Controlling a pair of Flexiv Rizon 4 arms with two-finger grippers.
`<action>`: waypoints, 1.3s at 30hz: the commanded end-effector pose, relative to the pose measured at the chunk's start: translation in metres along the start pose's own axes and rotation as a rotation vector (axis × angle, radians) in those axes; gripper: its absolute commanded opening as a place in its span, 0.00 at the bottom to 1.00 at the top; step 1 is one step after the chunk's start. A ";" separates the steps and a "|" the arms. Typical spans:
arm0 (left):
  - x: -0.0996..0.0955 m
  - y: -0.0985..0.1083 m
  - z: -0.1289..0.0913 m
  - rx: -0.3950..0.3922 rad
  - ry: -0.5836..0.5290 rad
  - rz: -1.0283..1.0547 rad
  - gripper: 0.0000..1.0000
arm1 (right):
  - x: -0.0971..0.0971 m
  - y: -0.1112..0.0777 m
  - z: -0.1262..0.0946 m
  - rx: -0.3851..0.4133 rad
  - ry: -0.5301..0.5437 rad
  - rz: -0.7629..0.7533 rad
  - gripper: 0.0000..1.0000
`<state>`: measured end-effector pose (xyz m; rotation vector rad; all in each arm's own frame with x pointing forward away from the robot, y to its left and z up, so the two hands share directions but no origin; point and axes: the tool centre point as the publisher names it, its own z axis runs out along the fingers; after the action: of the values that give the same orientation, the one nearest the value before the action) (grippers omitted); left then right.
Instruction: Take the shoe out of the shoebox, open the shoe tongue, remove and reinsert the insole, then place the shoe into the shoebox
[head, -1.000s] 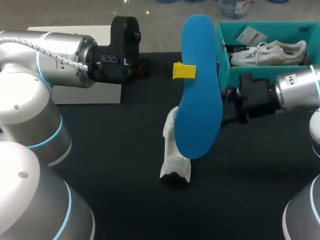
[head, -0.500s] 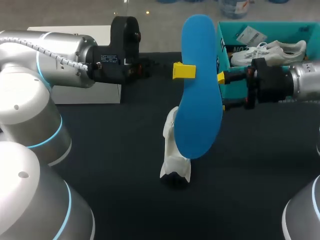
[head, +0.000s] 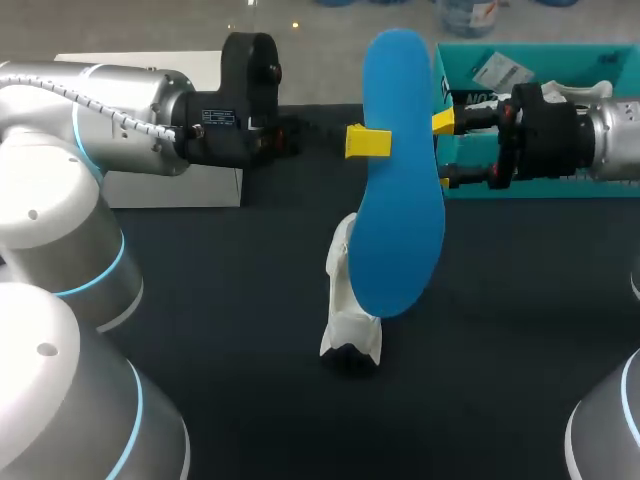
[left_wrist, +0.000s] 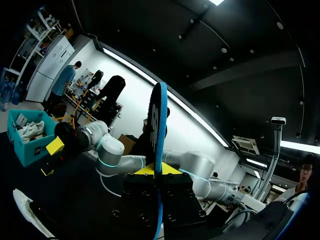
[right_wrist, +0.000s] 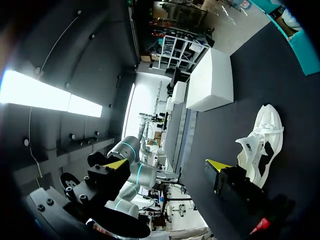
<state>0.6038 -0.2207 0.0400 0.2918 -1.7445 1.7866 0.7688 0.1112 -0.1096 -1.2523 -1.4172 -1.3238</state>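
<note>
Holding the thin, flat blue foam insole (head: 400, 200) upright over the middle of the dark table (head: 200, 300), the left gripper (head: 378, 141) is clamped across the insole's upper half. One yellow tip shows on the insole's left face, and the left wrist view shows the sheet edge-on between the fingers. The right gripper (head: 445, 150) stands just beside the insole's right edge with its fingers apart, gripping nothing. The white lace-up shoe (head: 350, 310) stands on the table under the insole's lower end; whether the two touch cannot be told.

Handling: the insole is probably light and limp, so it is likely to buckle if pushed from its far end. A hold close to the end that enters the shoe would serve better. The shoe looks soft-sided and light, and it may tip or slide under a push. The free gripper would best steady it at the collar or heel.

Surroundings: the teal cardboard shoebox (head: 600, 55) sits at the far right, directly behind the right gripper, with a second white shoe (left_wrist: 31, 130) inside. A white rectangular box (head: 170, 180) lies at the far left, well apart from the work. The shoe's tongue and laces may obstruct its opening.
</note>
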 end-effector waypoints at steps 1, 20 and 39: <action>0.000 0.001 0.002 0.003 -0.001 0.001 0.00 | 0.000 -0.002 0.001 -0.006 -0.001 0.000 1.00; -0.045 -0.018 0.001 -0.070 -0.008 0.667 0.00 | 0.012 0.006 -0.004 -0.003 0.062 0.103 1.00; -0.075 -0.006 -0.009 -0.149 -0.026 1.106 0.00 | 0.013 0.011 -0.012 0.027 0.090 0.166 1.00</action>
<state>0.6590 -0.2323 0.0140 -0.3593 -2.1588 2.1502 0.7754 0.0995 -0.0943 -1.2461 -1.2338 -1.2349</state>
